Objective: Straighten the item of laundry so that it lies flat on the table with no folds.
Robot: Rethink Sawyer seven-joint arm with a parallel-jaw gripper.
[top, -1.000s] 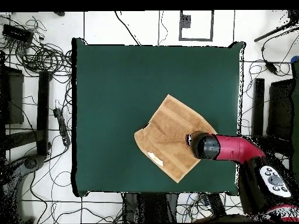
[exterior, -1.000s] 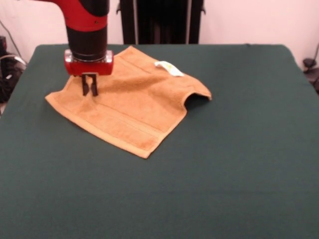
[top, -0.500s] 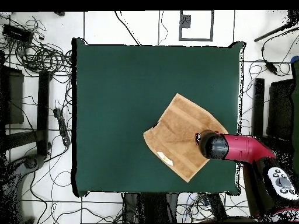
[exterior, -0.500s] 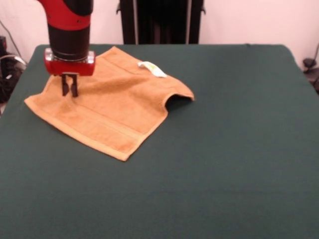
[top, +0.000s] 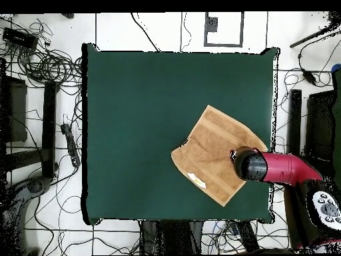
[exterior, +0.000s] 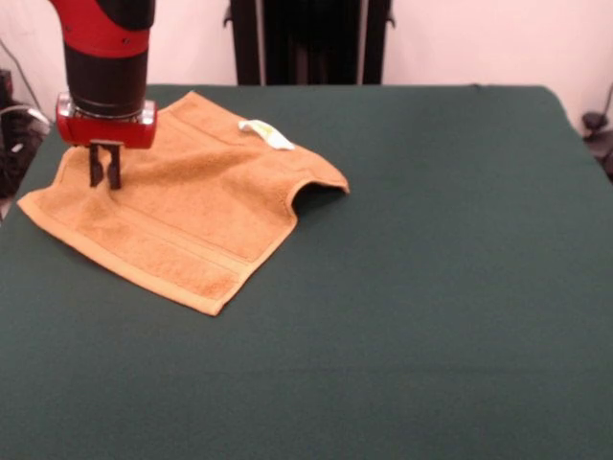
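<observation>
Green desk (exterior: 431, 316) holds a soft, floppy towel (exterior: 182, 216) near one side edge — claw (exterior: 103, 171) pinches it there, narrow. Grab the curled-under corner next, I think.

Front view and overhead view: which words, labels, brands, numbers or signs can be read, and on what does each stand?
No text can be read in either view.
Small white tag on the orange-tan terry towel: any print is too small and blurred to read.
Red and black robot arm: no marking readable.
</observation>
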